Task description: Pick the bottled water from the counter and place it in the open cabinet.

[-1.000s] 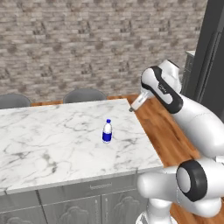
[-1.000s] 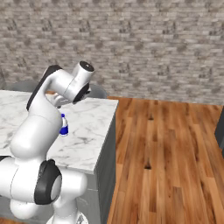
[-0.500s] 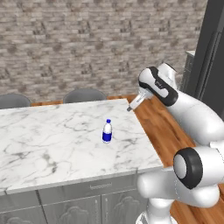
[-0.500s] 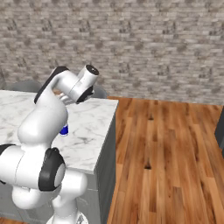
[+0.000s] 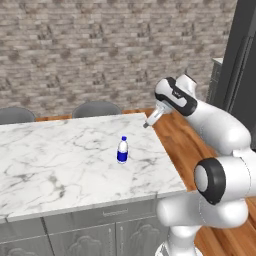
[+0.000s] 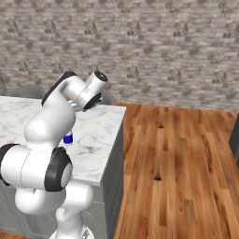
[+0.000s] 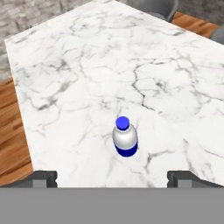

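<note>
Marble, white with grey veins, covers the counter (image 5: 60,165), and the bottled water (image 5: 122,150) stands upright on it, some way in from the edges and well apart from anything else. From the hand view the blue cap and dark label band of the bottle (image 7: 125,136) sit between the two finger tips, slightly right of the midline.

The gripper (image 7: 112,177) hangs above the counter, its jaws spread wide and holding nothing. The step in hand looks like the approach for the pick.

To do it well, I would judge that the hand should come down with the bottle centred between the fingers, low enough that the pads meet the body at the label rather than the narrow cap. The bottle is light and tall for its base, so a finger brushing it on the way down could tip it; a straight descent and an even close seem safest.

In the right base view the arm covers the top of the bottle (image 6: 68,138), leaving the blue label in view. In the left base view the gripper (image 5: 148,123) is small and its fingers are hard to tell apart.
</note>
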Controlling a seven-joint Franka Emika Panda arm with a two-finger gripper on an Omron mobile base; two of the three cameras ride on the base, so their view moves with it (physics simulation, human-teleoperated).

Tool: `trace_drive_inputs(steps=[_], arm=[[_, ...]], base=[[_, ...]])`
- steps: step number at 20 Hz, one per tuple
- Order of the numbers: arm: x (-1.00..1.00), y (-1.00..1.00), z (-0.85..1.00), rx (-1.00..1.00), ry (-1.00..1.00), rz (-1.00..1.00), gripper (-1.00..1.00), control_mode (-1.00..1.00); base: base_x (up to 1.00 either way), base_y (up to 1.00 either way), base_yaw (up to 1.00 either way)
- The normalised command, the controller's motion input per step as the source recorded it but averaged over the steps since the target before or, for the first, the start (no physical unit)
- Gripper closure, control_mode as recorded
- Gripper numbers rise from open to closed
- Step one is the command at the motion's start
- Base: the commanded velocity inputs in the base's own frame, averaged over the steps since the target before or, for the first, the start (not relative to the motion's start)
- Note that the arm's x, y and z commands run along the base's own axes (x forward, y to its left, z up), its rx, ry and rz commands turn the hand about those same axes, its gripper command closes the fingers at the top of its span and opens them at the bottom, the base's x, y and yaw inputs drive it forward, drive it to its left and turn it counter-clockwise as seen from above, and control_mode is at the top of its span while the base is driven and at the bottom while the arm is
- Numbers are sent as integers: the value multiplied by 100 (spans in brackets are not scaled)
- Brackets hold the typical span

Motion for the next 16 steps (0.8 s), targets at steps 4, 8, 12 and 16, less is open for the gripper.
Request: trace_drive_inputs(steps=[4,8,12,16], arm=[[16,0,-13,0,0,4,-100,-100],[17,0,-14,0,0,5,-100,-100],[14,0,-16,0,0,5,-100,-100],[4,0,-13,0,0,7,-100,-100]], base=[[0,0,0],[0,0,0],[0,0,0],[0,0,0]])
